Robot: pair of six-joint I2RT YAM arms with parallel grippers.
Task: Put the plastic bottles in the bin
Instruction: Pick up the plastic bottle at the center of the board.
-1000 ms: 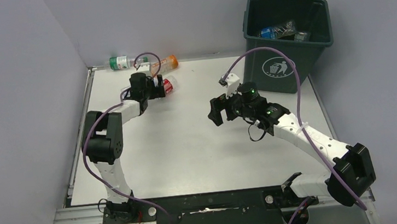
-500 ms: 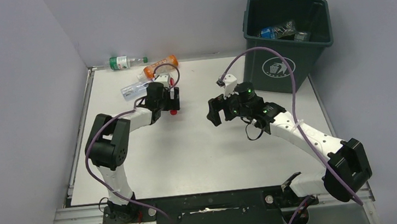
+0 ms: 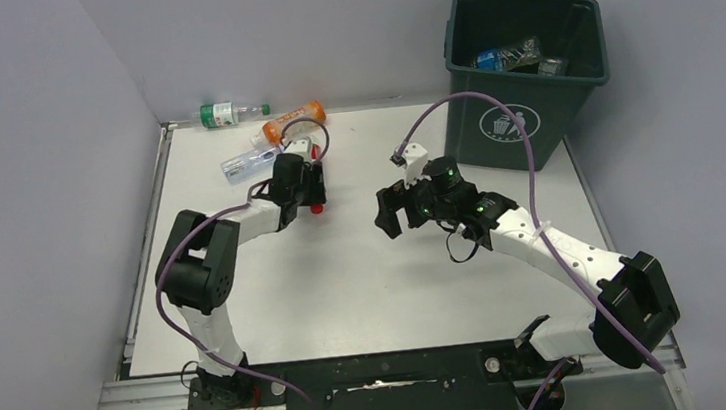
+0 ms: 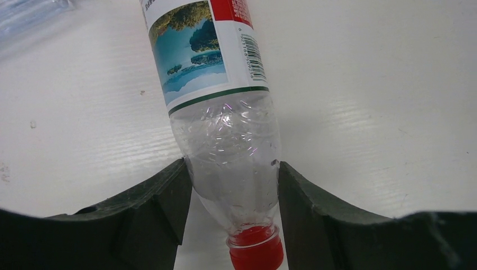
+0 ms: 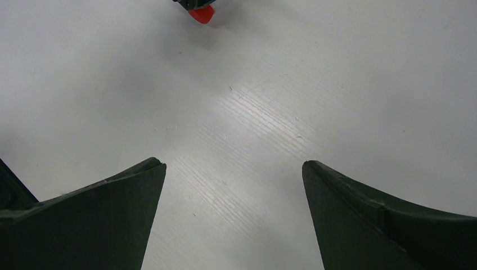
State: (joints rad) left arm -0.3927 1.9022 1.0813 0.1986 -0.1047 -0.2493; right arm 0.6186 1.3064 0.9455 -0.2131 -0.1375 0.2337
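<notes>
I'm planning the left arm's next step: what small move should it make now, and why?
Probably lift the left gripper straight up a little. Its fingers sit against both sides of the red-capped bottle near the neck, and the bottle lies on the table, so raising it frees it for carrying toward the bin. The right gripper hangs open and empty.

Wide-spread right hand (image 5: 234, 163) over white table (image 5: 349, 84)
</notes>
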